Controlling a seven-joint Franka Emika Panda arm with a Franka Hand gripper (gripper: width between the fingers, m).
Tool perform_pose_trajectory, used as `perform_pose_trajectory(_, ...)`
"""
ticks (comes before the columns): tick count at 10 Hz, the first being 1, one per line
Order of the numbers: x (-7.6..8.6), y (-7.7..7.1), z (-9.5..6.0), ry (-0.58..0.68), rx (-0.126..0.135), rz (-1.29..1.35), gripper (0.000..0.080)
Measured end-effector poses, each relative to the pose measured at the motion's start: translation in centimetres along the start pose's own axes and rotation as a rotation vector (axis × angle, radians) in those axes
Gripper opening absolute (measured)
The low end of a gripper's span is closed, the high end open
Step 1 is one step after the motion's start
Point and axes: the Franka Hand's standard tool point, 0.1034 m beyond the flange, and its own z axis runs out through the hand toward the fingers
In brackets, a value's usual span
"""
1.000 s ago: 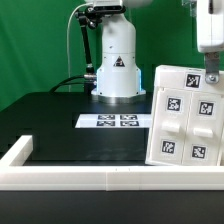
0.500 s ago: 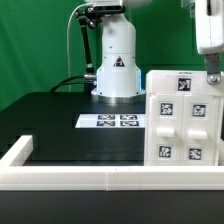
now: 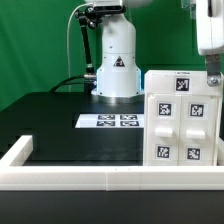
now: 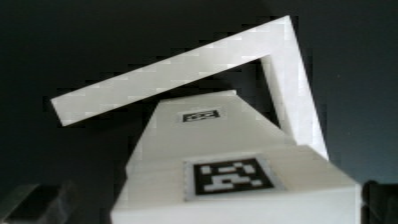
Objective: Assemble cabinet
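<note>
The white cabinet (image 3: 180,120) stands upright on the black table at the exterior view's right, its front set with two doors that carry handles and black-and-white tags. My gripper (image 3: 209,76) hangs down over its top right corner. In the wrist view the cabinet (image 4: 210,135) fills the middle, narrow top face toward the camera with two tags on it. My gripper (image 4: 201,207) straddles that end. One dark finger (image 4: 32,205) shows at each side, jaws spread wide and not pressing on the body.
The marker board (image 3: 115,121) lies flat in the table's middle, left of the cabinet. The arm's white base (image 3: 116,62) stands behind it. A white table rim (image 3: 90,178) runs along the front and turns a corner (image 4: 267,60) in the wrist view.
The cabinet was tilted a second ago and now stands straight, shifted slightly to the exterior view's left. The jaws have spread apart and let go of it.
</note>
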Motion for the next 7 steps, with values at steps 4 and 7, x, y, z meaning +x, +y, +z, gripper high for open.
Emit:
perform_pose_trajectory(4,0.03,0.05,0.11,0.002,-0.001,-0.006,0.0796)
perform_pose_trajectory(7,0.08,0.09,0.25,0.003,-0.003,-0.014,0.0796)
